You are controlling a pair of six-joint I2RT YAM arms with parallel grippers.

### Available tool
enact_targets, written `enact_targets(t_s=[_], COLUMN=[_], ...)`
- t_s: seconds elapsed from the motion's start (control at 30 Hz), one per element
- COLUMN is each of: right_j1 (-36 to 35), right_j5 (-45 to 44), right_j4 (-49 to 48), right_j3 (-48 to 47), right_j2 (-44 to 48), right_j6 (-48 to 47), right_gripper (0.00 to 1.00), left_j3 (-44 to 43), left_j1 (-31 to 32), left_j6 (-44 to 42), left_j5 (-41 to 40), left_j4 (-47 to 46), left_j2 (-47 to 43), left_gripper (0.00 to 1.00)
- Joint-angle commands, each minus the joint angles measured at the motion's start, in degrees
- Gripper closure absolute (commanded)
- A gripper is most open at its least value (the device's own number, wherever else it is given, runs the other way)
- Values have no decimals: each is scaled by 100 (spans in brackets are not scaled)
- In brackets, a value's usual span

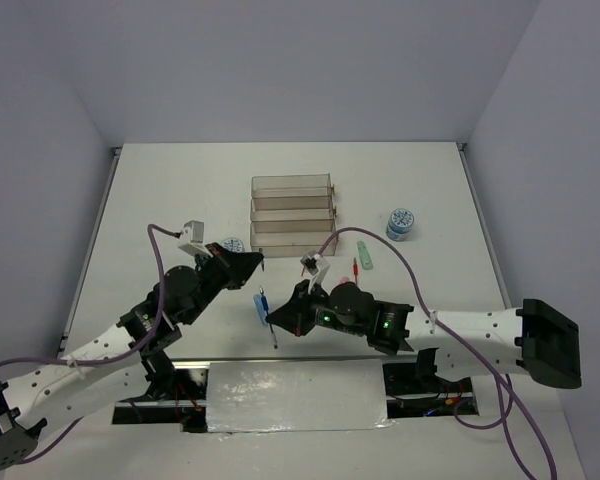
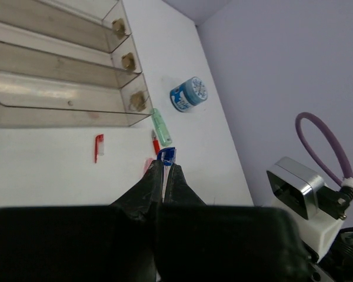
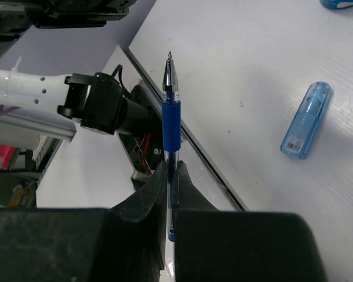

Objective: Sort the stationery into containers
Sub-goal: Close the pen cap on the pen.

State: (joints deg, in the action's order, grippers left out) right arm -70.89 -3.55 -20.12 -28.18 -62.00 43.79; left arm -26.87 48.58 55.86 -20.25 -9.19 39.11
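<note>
My right gripper (image 1: 280,319) (image 3: 172,168) is shut on a blue pen (image 3: 171,111) and holds it above the table, tip towards the far edge. A short blue stick (image 3: 306,120) (image 1: 259,304) lies beside it. My left gripper (image 1: 258,260) (image 2: 163,165) is shut on a small clear pen cap. Only the cap's blue end (image 2: 167,155) shows past the tips. The clear stepped rack (image 1: 292,212) (image 2: 59,97) stands just beyond. A green stick (image 2: 160,127), a red pen (image 2: 156,141) and a patterned roll (image 2: 188,94) (image 1: 401,223) lie right of the rack.
A second roll (image 1: 232,244) lies left of the rack, partly behind my left wrist. A small red and white item (image 2: 98,147) lies before the rack. A pink stick (image 2: 147,166) peeks beside my left fingers. The table's near edge has a gap with wiring (image 3: 142,144).
</note>
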Motion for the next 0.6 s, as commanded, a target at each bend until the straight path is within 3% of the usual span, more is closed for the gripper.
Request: enact_targets(t_s=[0.0,0.2,0.57], right_j1=[-56,-39,-21], right_j5=[-180,-471,-805], right_j4=[-405,-458,-256], right_j3=[-363,-310,-381], right_j2=[-67,21,83], right_j6=[-108,-116,-55], right_gripper=[100,100,100], left_j3=[-29,445,596], left_j1=[29,29,20], left_j6=[-294,-224,-242], left_j5=[240,522,522], left_j4=[-803,-1488,-1560], left_j2=[-114,-343,-554], left_gripper=[100,100,100])
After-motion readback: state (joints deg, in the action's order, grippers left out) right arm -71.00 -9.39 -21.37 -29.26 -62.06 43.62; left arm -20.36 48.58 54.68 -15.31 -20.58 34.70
